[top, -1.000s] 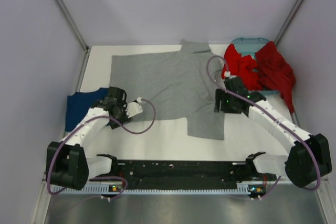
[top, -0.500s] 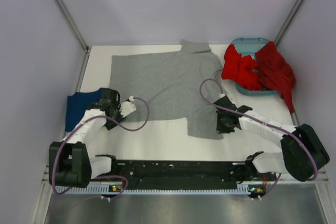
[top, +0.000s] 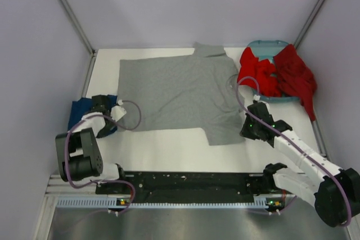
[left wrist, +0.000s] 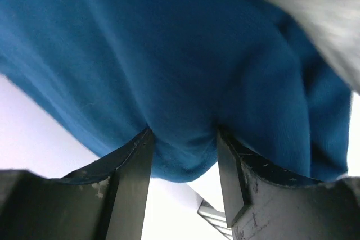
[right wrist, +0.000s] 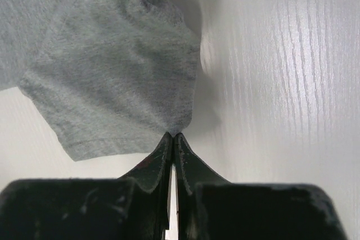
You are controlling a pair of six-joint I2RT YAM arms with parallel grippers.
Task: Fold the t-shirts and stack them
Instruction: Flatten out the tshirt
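Two grippers meet cloth around the grey shirt (top: pixel 174 91), which lies spread flat. Your right gripper (right wrist: pixel 171 135) is closed tight, pinching that shirt's near-right sleeve edge. Left of it, your left gripper (left wrist: pixel 183 133) stands half open around a fold of the navy shirt (left wrist: pixel 169 54); whether it grips is unclear. Red shirts (top: pixel 278 74) spill from the basket (top: pixel 264 44) at its far right.
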